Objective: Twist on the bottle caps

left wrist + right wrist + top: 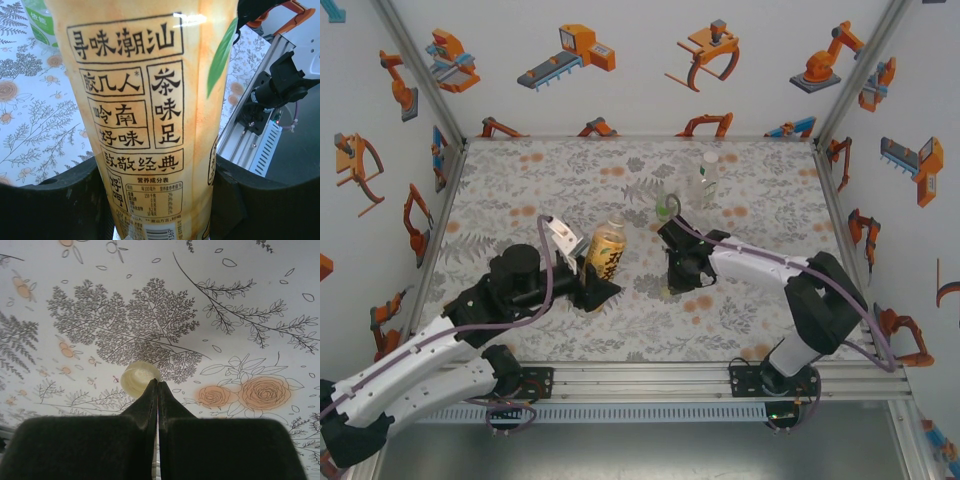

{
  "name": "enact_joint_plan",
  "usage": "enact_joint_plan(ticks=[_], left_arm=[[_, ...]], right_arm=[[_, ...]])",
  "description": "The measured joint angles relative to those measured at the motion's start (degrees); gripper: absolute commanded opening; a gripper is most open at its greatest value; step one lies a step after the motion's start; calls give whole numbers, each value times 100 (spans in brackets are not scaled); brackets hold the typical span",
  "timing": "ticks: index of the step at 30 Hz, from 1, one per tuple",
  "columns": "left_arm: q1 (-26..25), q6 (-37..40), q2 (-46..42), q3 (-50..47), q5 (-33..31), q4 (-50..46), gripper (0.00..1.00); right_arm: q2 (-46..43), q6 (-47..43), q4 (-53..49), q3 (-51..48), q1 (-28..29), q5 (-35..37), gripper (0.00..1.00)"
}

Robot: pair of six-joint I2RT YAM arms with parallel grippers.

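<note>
My left gripper point(597, 283) is shut on the amber bottle point(605, 250), which has a yellow label and leans slightly. In the left wrist view the amber bottle point(150, 110) sits between both black fingers point(55, 200). My right gripper point(158, 383) is shut with nothing between its fingers, its tips pointing down at the table. A pale bottle cap point(136, 377) lies open side up just left of those tips, touching or nearly so. From above, the right gripper point(673, 278) stands over that cap point(666, 293). The green bottle point(667, 210) and the clear bottle point(708, 180) stand farther back.
A floral cloth point(760, 300) covers the table. The aluminium rail point(650, 380) runs along the near edge. Printed walls close in the left, back and right sides. A bottle with a green label point(42, 22) shows behind the amber one.
</note>
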Motion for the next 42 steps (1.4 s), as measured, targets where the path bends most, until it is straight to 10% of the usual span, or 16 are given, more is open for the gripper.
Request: enact_joint_plan(ticks=[42], left_arm=[[0, -42, -107, 0, -9, 66, 4]], right_arm=[[601, 13, -286, 702, 273, 153, 44]])
